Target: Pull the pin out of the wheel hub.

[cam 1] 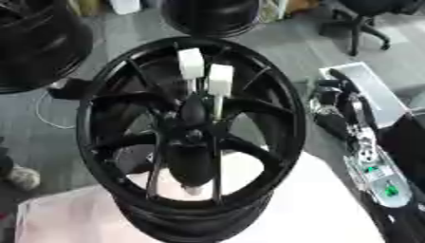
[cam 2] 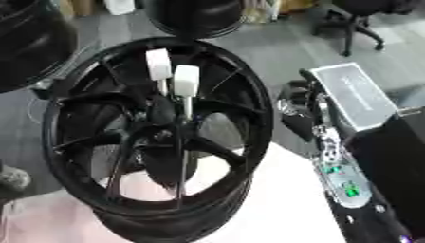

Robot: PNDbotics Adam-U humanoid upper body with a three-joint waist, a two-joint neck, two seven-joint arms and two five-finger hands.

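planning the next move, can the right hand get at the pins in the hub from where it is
Probably yes: the right hand hangs beside the wheel, and the white-capped pins stand exposed, nothing between them.

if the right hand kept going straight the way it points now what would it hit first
Probably nothing soon: the right hand points up along the right edge of the black spoked wheel rim, toward bare grey floor. It might graze the rim; depth is unclear.

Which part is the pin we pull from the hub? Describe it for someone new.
Find the big black wheel standing on the white table. At its hub, two thin pins stick up, each topped by a white block. The nearer pin is the right-hand one, its block sitting lower than its neighbour.
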